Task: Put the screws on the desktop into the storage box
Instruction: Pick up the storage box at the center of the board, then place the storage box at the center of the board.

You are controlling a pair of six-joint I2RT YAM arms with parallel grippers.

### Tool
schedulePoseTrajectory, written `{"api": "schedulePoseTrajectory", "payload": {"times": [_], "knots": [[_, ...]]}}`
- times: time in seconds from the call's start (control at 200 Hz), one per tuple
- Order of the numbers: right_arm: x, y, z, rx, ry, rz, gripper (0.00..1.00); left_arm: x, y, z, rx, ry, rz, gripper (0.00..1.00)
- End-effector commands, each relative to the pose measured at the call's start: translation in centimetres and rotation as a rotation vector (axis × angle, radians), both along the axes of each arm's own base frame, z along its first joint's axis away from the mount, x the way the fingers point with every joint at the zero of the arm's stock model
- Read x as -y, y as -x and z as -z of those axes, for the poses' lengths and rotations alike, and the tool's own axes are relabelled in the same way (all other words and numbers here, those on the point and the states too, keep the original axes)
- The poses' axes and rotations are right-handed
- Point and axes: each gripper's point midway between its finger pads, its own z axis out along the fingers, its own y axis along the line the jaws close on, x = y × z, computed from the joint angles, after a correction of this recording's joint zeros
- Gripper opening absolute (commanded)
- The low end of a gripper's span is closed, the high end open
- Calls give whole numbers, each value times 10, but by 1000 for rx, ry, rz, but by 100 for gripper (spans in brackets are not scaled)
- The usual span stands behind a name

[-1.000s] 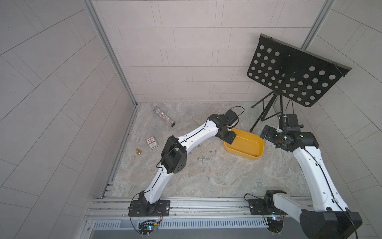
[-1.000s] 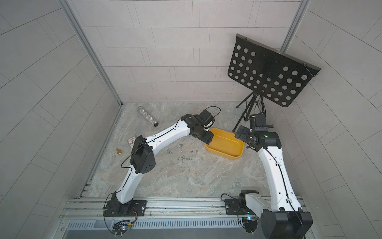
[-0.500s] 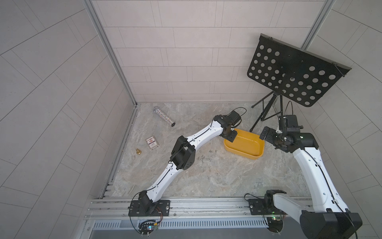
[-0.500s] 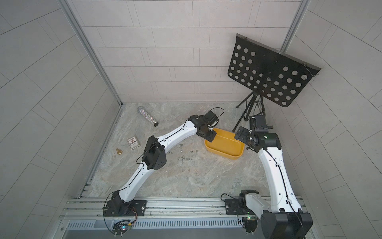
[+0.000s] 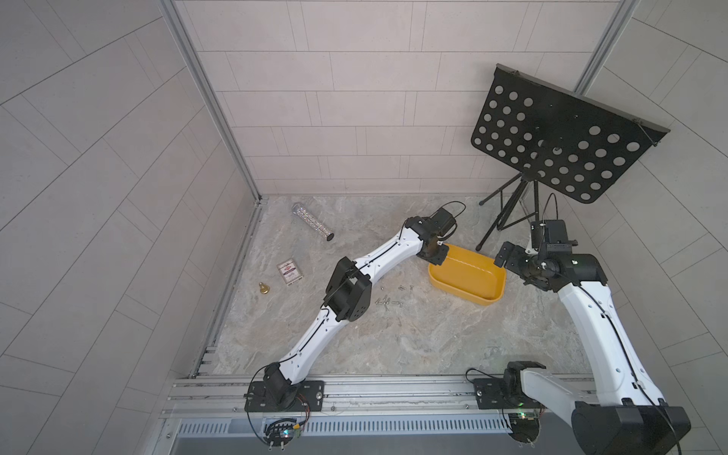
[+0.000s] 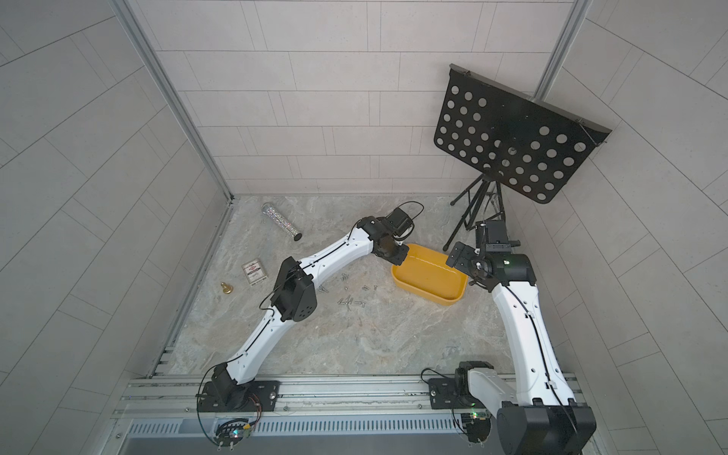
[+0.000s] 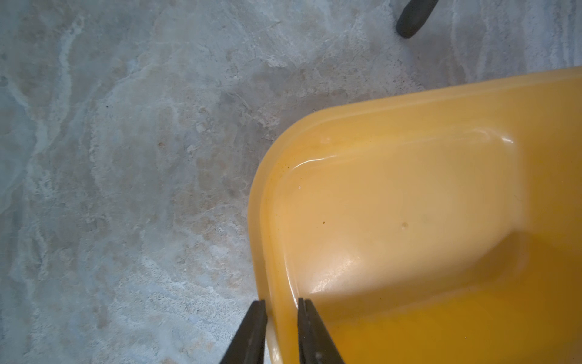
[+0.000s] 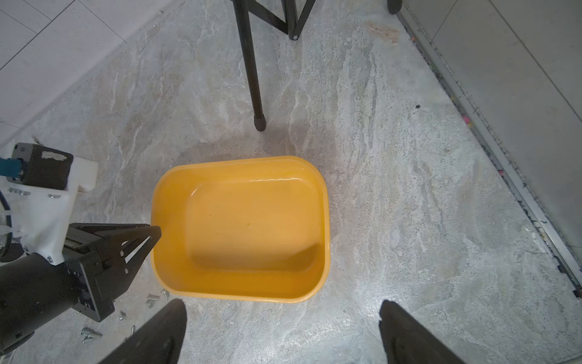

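desk (image 5: 394, 342): grey marble top, both arm bases at its near edge.
screws (image 5: 388, 303): loose scatter flat on the desk, nearer than the box, between the left arm's elbow and the box's near corner. A few more lie a bit farther back (image 5: 405, 287). All clear of both tools. In the right wrist view some lie just beside the box's corner (image 8: 151, 299).
brass piece (image 5: 264, 288): upright, by the desk's left edge.
card packet (image 5: 289, 272): flat, just beside the brass piece, a little farther back.
storage box (image 5: 465, 293): yellow tub on the desk, right of centre, between the two tools.
left tool (image 7: 282, 302): at the box's left end, jaws narrowed astride the wall, one finger (image 7: 252, 331) outside, the other inside. Both look pressed on the wall, so it grips the box rim (image 7: 346, 119).
right tool (image 8: 280, 334): jaws spread wide, holding nothing, above the desk just off the box's right end, not touching it.
glitter tube (image 5: 313, 226): lying down, far left, well apart from the box.
music stand (image 5: 559, 138): far right corner, with one leg foot (image 8: 259, 123) planted just beyond the box.
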Motion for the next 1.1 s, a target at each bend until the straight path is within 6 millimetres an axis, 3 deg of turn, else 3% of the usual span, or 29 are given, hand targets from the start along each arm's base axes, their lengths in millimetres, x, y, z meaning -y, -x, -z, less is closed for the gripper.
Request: {"api": "schedulePoseTrajectory", "payload": {"times": [0.0,0.215,0.255,0.325,0.38,0.59,0.82,0.991,1.096], "knots": [[1,6,0,-3,-3,11,99,-18,-4,13,2,-85,-38,21],[1,7,0,-1,-3,11,98,-29,-6,3,21,-108,-56,21],[0,7,-1,0,-4,10,98,-29,-5,6,10,-112,-53,25],[1,8,-1,1,-3,11,99,-29,-1,10,-9,-113,-53,44],[1,8,-1,1,-1,12,99,-27,1,11,-18,-107,-51,53],[2,9,1,-1,1,15,99,-16,6,25,-42,-93,-43,58],[1,9,2,0,0,14,98,-11,8,46,-74,-93,-52,51],[1,10,2,-1,2,10,97,-11,7,49,-73,-99,-57,32],[1,10,2,1,2,11,96,-15,4,41,-49,-112,-58,18]]}}
